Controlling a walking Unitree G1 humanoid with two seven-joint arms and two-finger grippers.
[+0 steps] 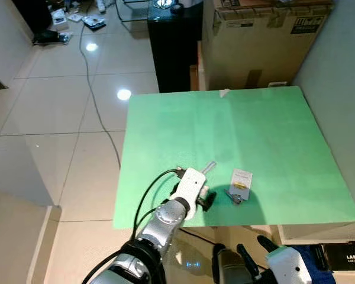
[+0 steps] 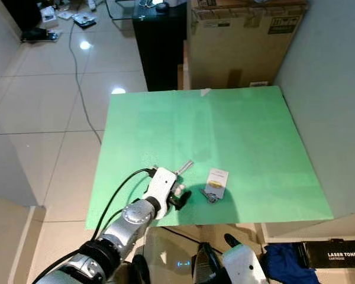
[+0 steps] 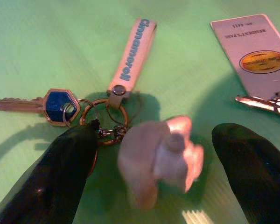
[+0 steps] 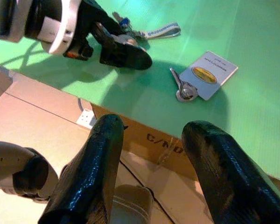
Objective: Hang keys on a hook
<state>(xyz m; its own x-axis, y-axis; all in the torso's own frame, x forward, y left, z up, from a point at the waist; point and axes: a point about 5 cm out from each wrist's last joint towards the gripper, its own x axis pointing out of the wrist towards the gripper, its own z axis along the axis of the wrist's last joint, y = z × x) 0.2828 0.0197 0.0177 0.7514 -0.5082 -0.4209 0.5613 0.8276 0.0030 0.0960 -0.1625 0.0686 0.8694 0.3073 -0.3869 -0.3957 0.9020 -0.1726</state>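
Around keys, open left gripper

Key strap reads "Cinnamoroll" in blue letters, lying on the green surface. White card is headed "RESIDENT'S PASS", with a small number line above it and a gold oval logo too blurred to read. Black box says "LASER TONER CARTRIDGE"; cardboard under the surface edge shows "C/N".
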